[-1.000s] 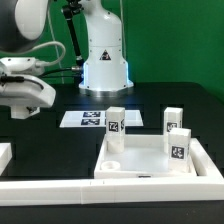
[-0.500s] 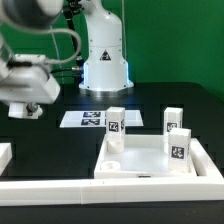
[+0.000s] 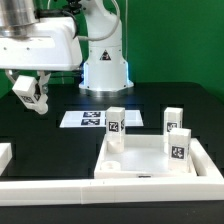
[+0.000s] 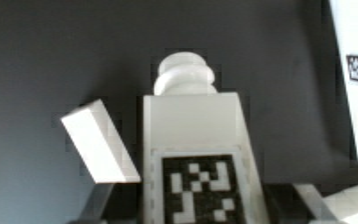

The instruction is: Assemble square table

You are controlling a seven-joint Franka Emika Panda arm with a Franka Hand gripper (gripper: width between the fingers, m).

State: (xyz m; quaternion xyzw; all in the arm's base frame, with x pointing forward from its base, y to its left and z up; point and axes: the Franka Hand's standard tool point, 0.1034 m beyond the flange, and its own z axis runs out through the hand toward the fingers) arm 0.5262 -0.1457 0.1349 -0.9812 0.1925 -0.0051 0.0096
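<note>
The tool (image 3: pixel 30 97) hung above the desk's (image 3: pixel 60 140) far left part, closed on a white tagged leg (image 4: pixel 197 150). The square tabletop (image 3: pixel 145 160) lay near the desk's front edge with three legs (image 3: pixel 114 121) standing upright at its corners, in front of the marker board (image 3: pixel 90 119).

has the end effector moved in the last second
Yes. The end effector, holding a leg, has swung toward the exterior view's right, closer to the marker board, turning to hang downward.
</note>
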